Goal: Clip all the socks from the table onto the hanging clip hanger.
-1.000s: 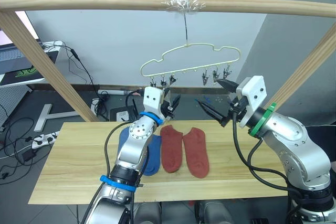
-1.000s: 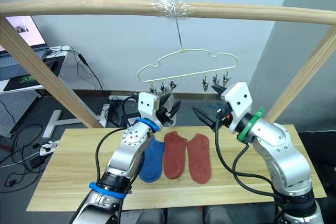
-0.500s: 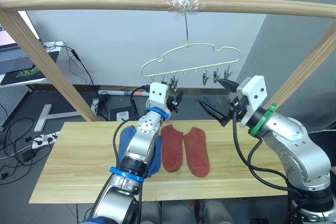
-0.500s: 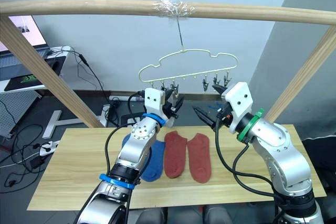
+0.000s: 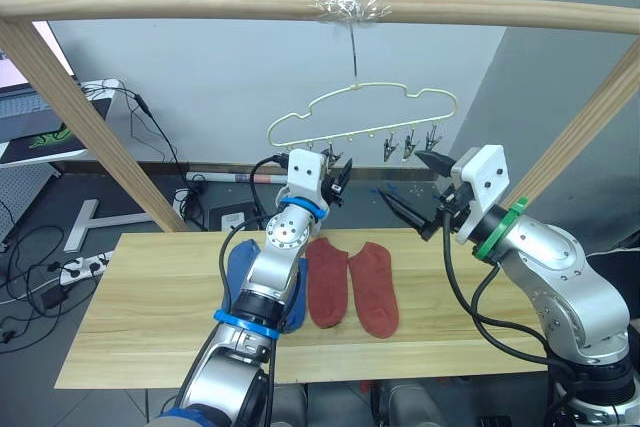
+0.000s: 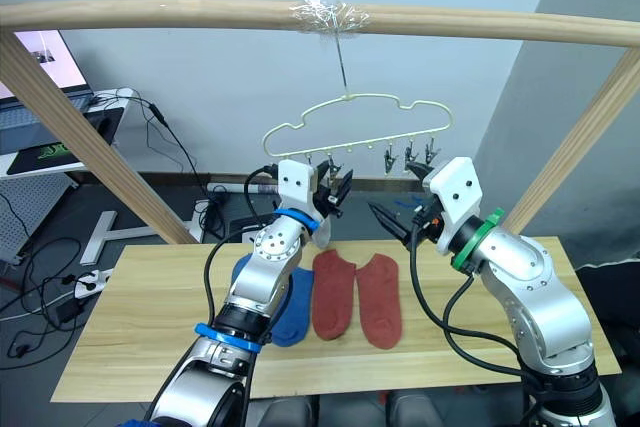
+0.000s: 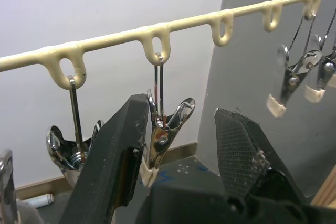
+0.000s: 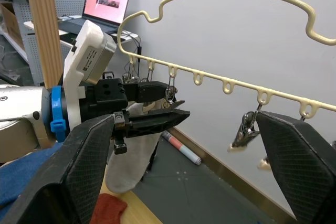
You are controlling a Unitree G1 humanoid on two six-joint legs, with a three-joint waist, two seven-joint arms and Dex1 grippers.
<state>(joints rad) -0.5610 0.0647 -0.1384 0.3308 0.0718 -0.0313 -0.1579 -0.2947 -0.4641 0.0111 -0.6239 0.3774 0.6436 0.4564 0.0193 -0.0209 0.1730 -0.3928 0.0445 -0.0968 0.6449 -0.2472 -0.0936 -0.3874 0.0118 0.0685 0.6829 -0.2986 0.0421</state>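
Note:
The pale yellow-green clip hanger (image 5: 380, 112) hangs by its hook from the wooden rail. My left gripper (image 5: 336, 169) is raised to its row of metal clips. It is open, and its two fingers straddle one clip (image 7: 163, 135). A light grey sock (image 8: 131, 171) hangs just below that gripper, but I cannot tell what holds it. On the table (image 5: 150, 297) lie two blue socks (image 5: 240, 267) and two rust red socks (image 5: 327, 282) (image 5: 373, 287), side by side. My right gripper (image 5: 400, 175) is open and empty, level with the hanger's right-hand clips.
A pale wooden rail frame (image 5: 200, 2) crosses overhead, with slanted legs (image 5: 90, 117) on both sides of the table. To the left of the table the floor holds cables and a power strip (image 5: 80, 267). A laptop (image 8: 107, 3) sits on a desk at the far left.
My left gripper has risen slightly beside the hanger's clips and now brackets one. The right arm has stayed where it was.

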